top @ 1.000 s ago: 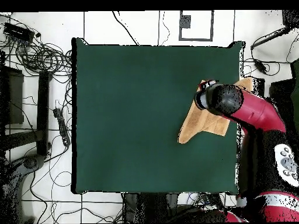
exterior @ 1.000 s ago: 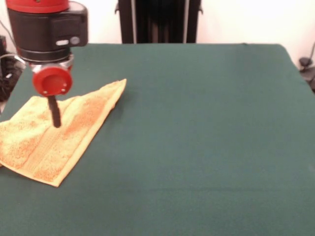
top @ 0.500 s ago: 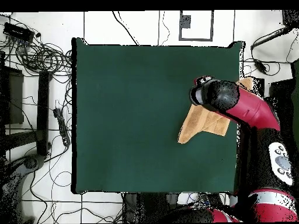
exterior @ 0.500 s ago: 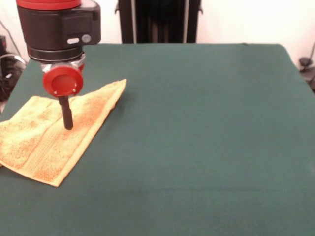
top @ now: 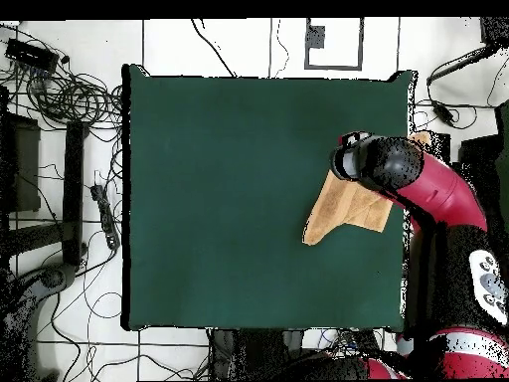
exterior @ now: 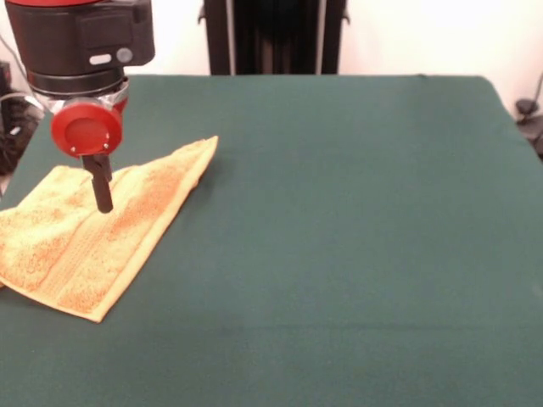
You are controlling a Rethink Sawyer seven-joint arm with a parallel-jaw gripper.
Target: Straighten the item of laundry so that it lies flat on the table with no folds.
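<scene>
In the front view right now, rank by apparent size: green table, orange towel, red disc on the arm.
1. Dark green cloth-covered table.
2. Golden-orange terry towel.
3. Round red disc on the arm; it sits nearer the camera, yet looks smallest.

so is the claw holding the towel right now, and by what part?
No. The claw stands over the towel near its middle band, but it pinches no cloth and only hangs above it.

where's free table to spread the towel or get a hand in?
In the front view, bare table runs from the towel across to the right edge and back to the far edge, plus the near strip. The crowded spot is the left side: the towel lies there with the gripper above it.
</scene>
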